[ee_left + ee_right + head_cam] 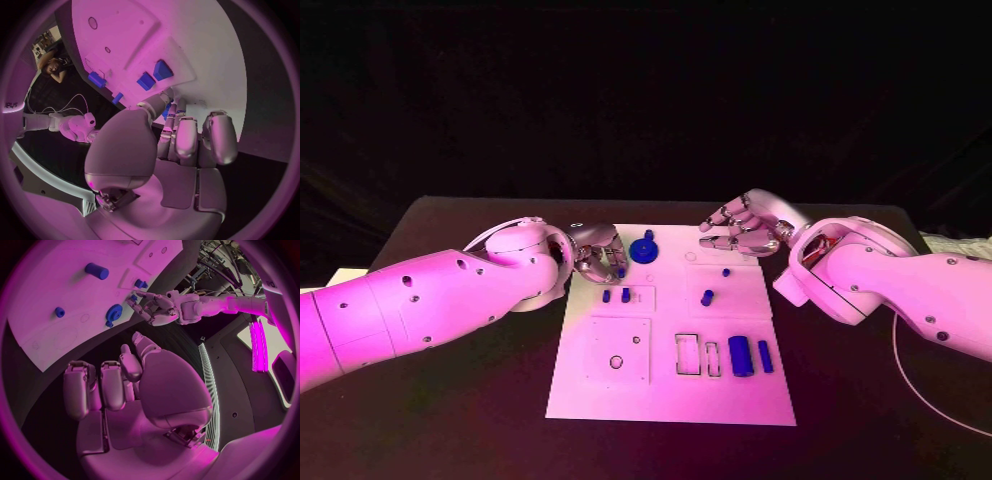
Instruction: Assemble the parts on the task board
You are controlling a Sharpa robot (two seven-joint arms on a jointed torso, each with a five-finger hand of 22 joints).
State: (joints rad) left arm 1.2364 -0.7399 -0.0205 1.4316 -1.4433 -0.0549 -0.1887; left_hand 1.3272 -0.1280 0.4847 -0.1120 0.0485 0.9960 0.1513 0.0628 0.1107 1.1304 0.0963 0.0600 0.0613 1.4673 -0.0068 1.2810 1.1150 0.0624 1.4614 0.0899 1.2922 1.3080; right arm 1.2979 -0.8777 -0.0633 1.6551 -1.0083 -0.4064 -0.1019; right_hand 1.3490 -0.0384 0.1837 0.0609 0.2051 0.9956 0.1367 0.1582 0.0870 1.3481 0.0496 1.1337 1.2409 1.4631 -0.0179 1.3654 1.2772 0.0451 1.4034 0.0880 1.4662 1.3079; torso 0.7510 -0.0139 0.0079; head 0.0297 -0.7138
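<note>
The task board (672, 400) is a white plate in the centre of the head view, running from mid-frame down toward the bottom edge. Small blue parts (740, 356) are scattered on it: a round gear-like part (643, 249) near the board's upper left, two short pegs near the middle, a small pair at mid left, and a thick cylinder with a thinner one beside it at lower right, next to open rectangular slots.

The left hand (597, 255) sits at the board's upper left corner, just beside the gear-like part, with its fingers curled inward. Whether it pinches anything cannot be told; in the left wrist view a sliver of blue shows past the fingertips (167, 100), but it may simply be a part lying on the board. The right hand (744, 228) hovers over the board's upper right corner, fingers bent and apart, holding nothing.

The step in hand looks like a pickup of one of the short pegs with the right hand. Doing it well probably means closing on the peg's sides from above, keeping it level, and lifting straight so nearby pegs are not knocked. The left hand is best kept clear of the board's centre.

The surface (473, 400) is black and matte, with a thin pale cable (913, 375) at lower right. Behind it hangs a dark backdrop.
</note>
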